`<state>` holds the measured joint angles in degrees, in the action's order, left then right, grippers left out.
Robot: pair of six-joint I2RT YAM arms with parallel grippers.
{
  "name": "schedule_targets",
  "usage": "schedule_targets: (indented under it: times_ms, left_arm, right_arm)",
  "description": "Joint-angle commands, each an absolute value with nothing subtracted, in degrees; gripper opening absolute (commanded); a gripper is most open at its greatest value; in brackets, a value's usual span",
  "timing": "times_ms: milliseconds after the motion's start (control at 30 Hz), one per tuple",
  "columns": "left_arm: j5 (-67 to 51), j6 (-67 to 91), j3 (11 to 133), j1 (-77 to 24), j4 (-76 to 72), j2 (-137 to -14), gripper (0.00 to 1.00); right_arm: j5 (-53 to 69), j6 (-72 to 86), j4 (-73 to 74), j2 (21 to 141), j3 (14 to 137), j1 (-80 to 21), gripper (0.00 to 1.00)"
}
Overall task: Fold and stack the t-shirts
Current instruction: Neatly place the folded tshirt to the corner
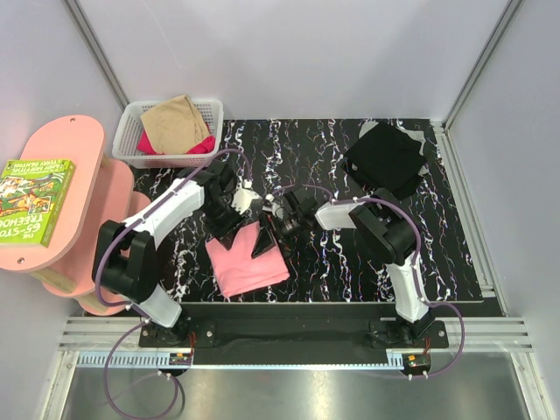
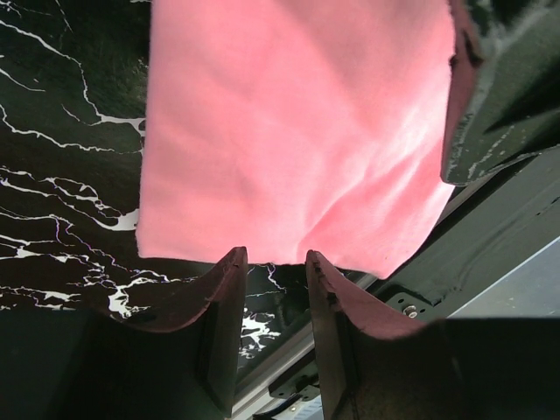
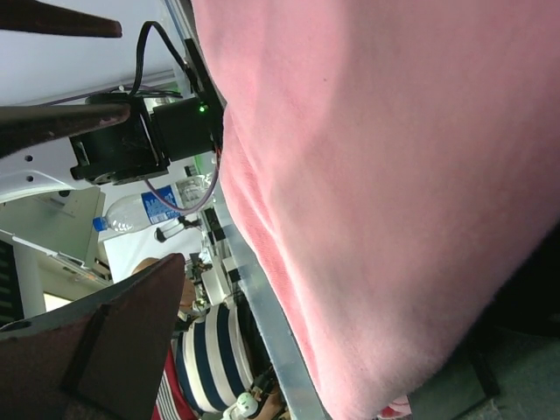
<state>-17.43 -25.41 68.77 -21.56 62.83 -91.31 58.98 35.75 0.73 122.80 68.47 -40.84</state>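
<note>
A salmon pink t-shirt (image 1: 248, 262) lies folded on the black marbled table, near the front and between the arms. My left gripper (image 1: 229, 226) sits at its far left corner. In the left wrist view this gripper (image 2: 276, 258) is part shut, its tips at the shirt's edge (image 2: 289, 149). My right gripper (image 1: 273, 232) is at the shirt's far right edge. In the right wrist view one finger (image 3: 105, 341) shows at lower left. The pink cloth (image 3: 394, 192) fills the right side and the other finger shows at upper left. A black t-shirt (image 1: 385, 157) lies folded at the back right.
A white mesh basket (image 1: 210, 112) at the back left holds a tan shirt (image 1: 175, 121) over a magenta one (image 1: 203, 146). A pink shelf (image 1: 61, 149) with a green book (image 1: 35, 197) stands left of the table. The table's metal front rail (image 3: 262, 306) is close.
</note>
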Motion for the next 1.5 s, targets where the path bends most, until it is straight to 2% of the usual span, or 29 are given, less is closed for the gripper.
schedule_targets:
  times_ms: [0,133,167,200,233,267,567,767,867,1067,1367,1467]
  left_arm:
    - [-20.04,-24.79,69.52,-20.74,61.96,-89.91,0.38]
    - [-18.55,-24.26,67.5,-20.74,60.82,-91.49,0.37]
    - [-18.72,-24.26,67.41,-20.74,60.73,-91.32,0.37]
    - [-18.89,-24.17,67.41,-20.66,60.65,-90.71,0.37]
    - [-19.07,-24.17,67.85,-20.57,60.64,-90.36,0.37]
    - [-19.16,-24.08,68.03,-20.48,60.73,-89.92,0.37]
    - [-19.42,-24.35,69.78,-19.34,62.14,-86.75,0.37]
    - [-21.53,-25.22,74.52,-15.04,64.42,-85.6,0.37]
    - [-22.5,-25.75,77.78,-12.22,66.09,-86.22,0.37]
    - [-24.08,-26.28,79.98,-8.7,67.15,-85.26,0.38]
    - [-24.26,-26.72,78.75,-8.0,66.97,-84.9,0.38]
    - [-24.61,-26.89,78.49,-7.74,66.8,-84.9,0.38]
  right_arm:
    - [36.21,31.64,8.09,129.82,60.38,-43.42,1.0]
    - [35.77,33.92,5.63,129.81,60.21,-43.51,0.97]
    - [36.03,34.27,5.28,129.9,60.29,-43.77,0.88]
    - [36.38,34.89,4.75,130.16,60.21,-43.86,0.49]
    - [36.39,35.24,4.05,130.25,60.21,-43.94,0.18]
    - [35.43,36.03,4.04,130.51,60.21,-44.12,0.0]
    - [34.98,37.7,2.11,130.08,58.62,-44.21,0.0]
    - [32.35,35.08,7.55,118.51,61.87,-41.76,0.0]
    - [32.86,33.32,10.8,114.01,65.29,-35.53,0.0]
    - [36.12,27.44,21.34,116.09,80.29,-23.05,0.0]
    - [32.96,20.4,38.39,125.32,105.52,-16.27,0.0]
    - [31.73,19.6,41.48,127.69,110.19,-14.68,0.0]
